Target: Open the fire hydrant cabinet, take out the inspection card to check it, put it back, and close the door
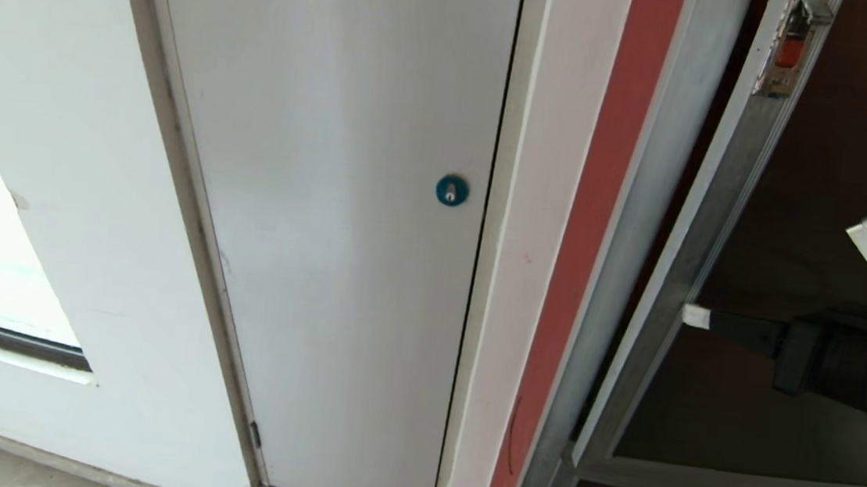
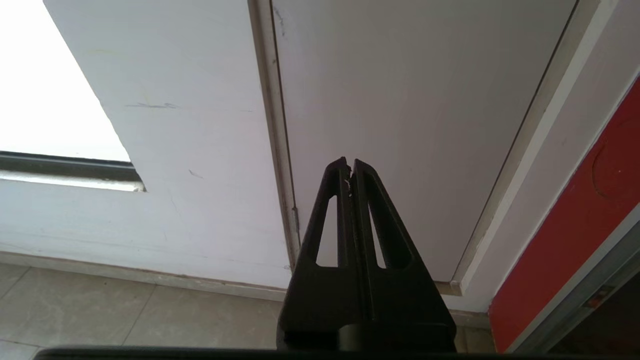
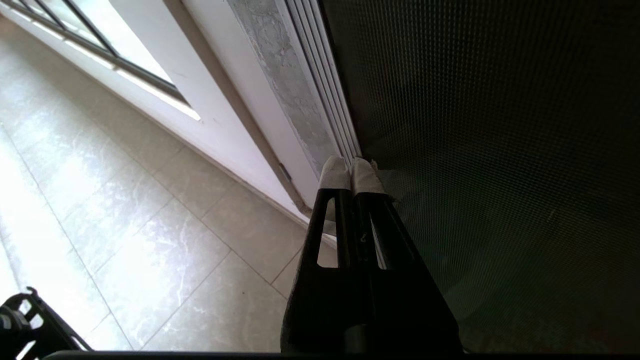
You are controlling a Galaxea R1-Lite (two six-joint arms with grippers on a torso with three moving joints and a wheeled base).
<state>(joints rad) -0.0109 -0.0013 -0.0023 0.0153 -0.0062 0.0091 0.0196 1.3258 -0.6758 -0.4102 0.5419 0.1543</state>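
- Two tools show. From the head view, your right tool (image 1: 695,317) touches the door (image 1: 721,190) frame, pinched together.
- Left wrist view: left tool (image 2: 350,170) together, parked by the grey panel (image 2: 425,100).
- Right wrist view: tips on the frame's edge. Push crooked and they could slip off.

The right end effector (image 1: 695,317) rests with its tips at the door (image 1: 811,229) frame; the locked panel (image 1: 325,226) lies to its left.

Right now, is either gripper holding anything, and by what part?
Nothing held. Right gripper, jaws shut and empty, has its tips at the door frame's edge. Left gripper is shut and empty, away from the cabinet.
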